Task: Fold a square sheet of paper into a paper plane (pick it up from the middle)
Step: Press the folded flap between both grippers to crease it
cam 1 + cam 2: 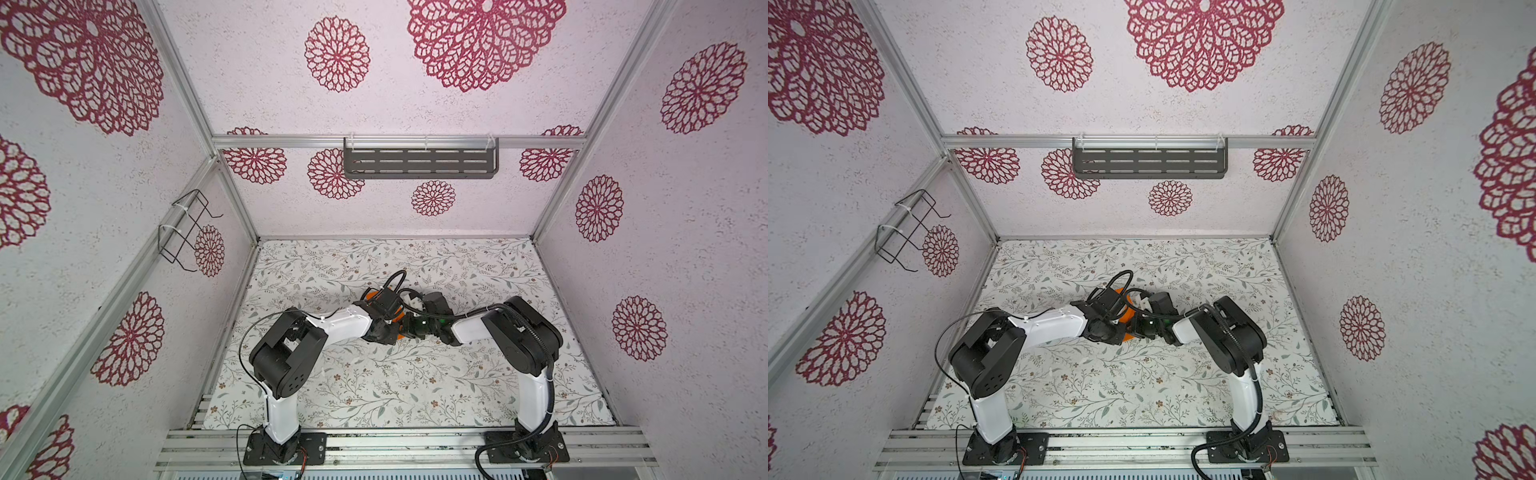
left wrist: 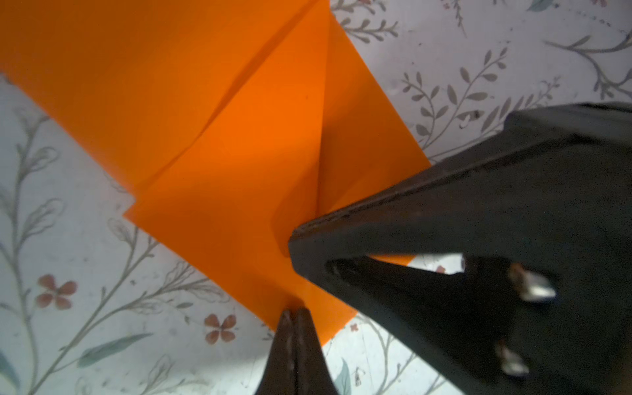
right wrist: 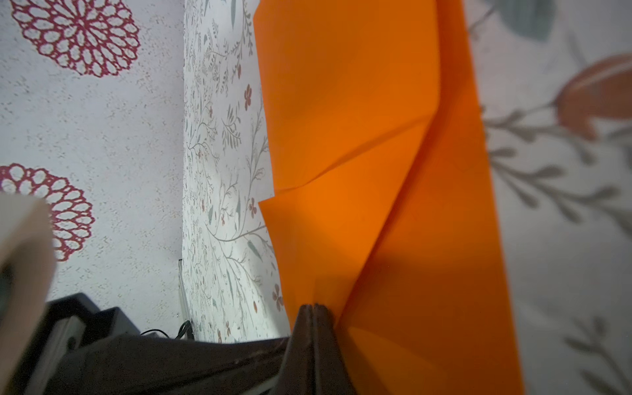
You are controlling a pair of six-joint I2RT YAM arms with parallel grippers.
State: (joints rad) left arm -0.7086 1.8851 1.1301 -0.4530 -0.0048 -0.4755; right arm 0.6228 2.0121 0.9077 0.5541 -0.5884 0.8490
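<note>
The right hand (image 3: 313, 307) pinched a flap of the thin bright orange paper sheet (image 3: 342, 102); the left hand (image 2: 294, 313), tips pressed together, rested on its corner. Edges needed aligning before creasing.

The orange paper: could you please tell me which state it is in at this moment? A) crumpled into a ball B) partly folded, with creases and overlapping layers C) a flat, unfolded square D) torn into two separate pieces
B: in the left wrist view the orange paper shows sharp creases and flaps lying over one another.
</note>
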